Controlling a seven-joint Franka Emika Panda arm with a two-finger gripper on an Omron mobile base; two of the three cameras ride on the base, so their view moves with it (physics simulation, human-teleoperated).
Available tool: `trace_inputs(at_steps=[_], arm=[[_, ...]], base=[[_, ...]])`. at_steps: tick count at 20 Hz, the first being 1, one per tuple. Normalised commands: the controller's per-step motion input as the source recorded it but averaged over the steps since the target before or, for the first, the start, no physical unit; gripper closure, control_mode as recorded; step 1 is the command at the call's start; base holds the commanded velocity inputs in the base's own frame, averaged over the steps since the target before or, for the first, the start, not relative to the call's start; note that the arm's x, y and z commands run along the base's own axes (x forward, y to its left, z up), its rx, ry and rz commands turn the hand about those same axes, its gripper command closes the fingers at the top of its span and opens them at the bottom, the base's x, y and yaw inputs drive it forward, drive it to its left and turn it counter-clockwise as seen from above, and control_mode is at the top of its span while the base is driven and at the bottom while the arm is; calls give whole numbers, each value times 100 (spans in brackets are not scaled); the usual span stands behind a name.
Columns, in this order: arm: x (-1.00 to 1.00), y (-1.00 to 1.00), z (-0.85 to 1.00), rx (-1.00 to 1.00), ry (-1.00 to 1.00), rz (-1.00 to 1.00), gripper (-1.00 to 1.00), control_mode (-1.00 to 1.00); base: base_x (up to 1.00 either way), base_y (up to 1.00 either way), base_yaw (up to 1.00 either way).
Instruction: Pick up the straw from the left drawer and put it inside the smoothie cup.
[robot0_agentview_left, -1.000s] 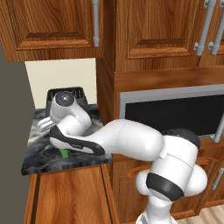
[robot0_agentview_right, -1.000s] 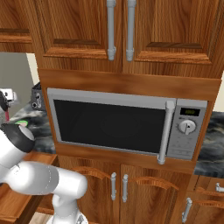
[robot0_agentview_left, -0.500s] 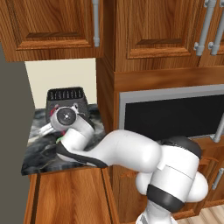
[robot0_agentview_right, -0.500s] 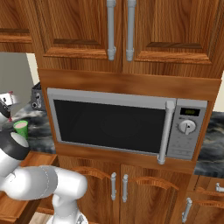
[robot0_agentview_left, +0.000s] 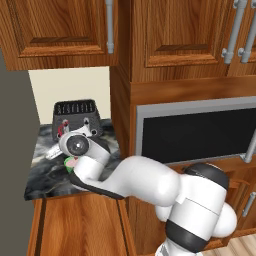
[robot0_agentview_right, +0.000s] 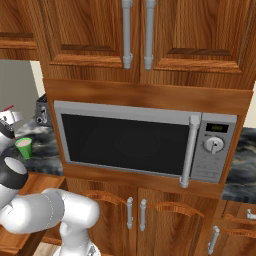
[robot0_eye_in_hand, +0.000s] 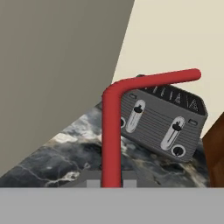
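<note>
No legible text, brand, number or sign found on any surface. The microwave (robot0_agentview_right: 145, 142) carries a small greenish display (robot0_agentview_right: 217, 128) at the upper right corner of its front, above the dial; whatever it shows is too small to read. The toaster (robot0_eye_in_hand: 164, 121) at the back edge of the counter bears two slider controls and small round markings on its face, none of them readable as characters. Cabinet doors and counter are unmarked.
</note>
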Motion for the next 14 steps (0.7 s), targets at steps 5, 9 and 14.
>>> trace_inputs(at_steps=[5,9,14], arm=[[0,-10,-13,1,0,0,100,-100],[2,-2,0,1,0,0,100,-100],[1,0,-1,0,-2,0,100,-100]], base=[[0,0,0],[0,0,0],[0,0,0]])
